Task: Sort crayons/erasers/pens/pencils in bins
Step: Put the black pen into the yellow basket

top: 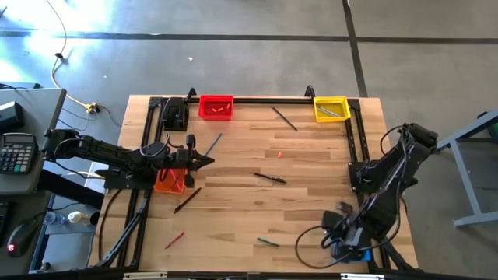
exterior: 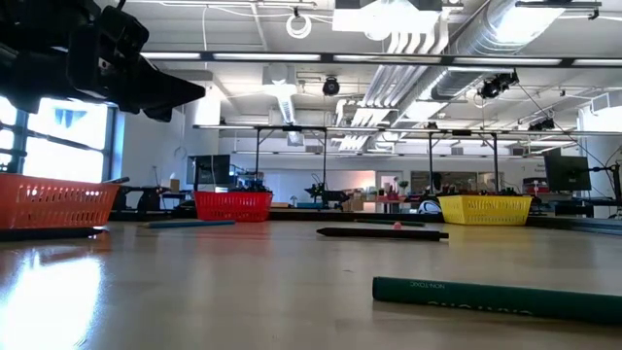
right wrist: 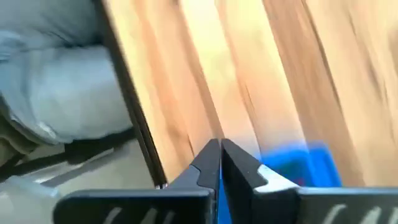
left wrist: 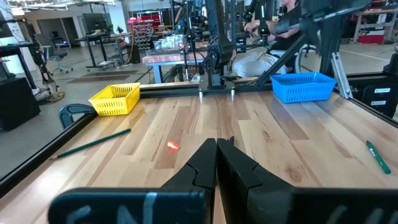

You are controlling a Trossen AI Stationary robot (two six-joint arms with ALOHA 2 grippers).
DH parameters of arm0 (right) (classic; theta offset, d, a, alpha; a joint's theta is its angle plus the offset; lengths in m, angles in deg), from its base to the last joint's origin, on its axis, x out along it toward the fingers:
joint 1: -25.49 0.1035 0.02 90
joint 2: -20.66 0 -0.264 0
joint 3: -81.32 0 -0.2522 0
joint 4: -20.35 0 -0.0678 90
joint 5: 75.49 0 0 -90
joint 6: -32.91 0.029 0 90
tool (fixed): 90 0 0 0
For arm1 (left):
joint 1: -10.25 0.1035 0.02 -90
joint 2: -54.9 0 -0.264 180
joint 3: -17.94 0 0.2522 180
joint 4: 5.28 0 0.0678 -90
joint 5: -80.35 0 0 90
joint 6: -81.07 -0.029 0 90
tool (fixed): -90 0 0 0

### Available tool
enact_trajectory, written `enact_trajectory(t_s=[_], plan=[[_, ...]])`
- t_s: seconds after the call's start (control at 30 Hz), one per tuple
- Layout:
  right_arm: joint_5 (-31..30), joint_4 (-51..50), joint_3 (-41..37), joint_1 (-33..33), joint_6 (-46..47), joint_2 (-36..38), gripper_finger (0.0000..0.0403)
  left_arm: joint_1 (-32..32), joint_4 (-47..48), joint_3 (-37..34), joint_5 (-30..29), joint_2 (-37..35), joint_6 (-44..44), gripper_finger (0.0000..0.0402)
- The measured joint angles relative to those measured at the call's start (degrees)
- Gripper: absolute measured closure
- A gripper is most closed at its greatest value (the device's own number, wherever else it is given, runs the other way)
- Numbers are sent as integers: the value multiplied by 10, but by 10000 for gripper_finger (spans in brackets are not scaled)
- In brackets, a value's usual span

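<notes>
My left gripper [top: 208, 161] [left wrist: 216, 148] is shut and level above the table, beside the orange bin [top: 170, 182]. My right gripper [right wrist: 219, 144] is shut and empty, pointing steeply down over the blue bin [right wrist: 297, 167] at the near right corner [top: 359, 253]. The red bin [top: 215, 107] and the yellow bin [top: 331, 109] stand at the far edge. On the wood lie a black pen [top: 270, 178], a blue pen [top: 214, 142], a dark green pencil [top: 284, 118], a green pencil [top: 268, 242], a red crayon [top: 174, 239] and a small pink-orange eraser [top: 279, 154].
A dark stick [top: 187, 200] lies near the orange bin. A black metal frame [top: 272, 99] runs along the table's far and side edges. A desk with a calculator [top: 17, 152] stands left of the table. The middle of the tabletop holds only the scattered sticks and a small eraser.
</notes>
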Motion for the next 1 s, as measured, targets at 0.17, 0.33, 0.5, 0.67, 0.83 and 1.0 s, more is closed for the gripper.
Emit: enact_trajectory(t_s=[0.17, 0.33, 0.5, 0.67, 0.83, 1.0], plan=[[-75, 89, 0, -21, -174, 0, 402, 0, 0, 0, 0, 0, 0, 399], [-126, 154, 0, -45, -324, 0, 403, 0, 0, 0, 0, 0, 0, 399], [-116, 275, -52, -81, -439, 0, 403, 0, 0, 0, 0, 0, 0, 399], [-70, 458, -159, -134, -516, 0, 403, 0, 0, 0, 0, 0, 0, 399], [-54, 650, -256, -191, -576, 0, 403, 0, 1, 0, 0, 0, 0, 399], [-59, 687, -302, -245, -579, 0, 403, 0, 5, 0, 0, 0, 0, 399]])
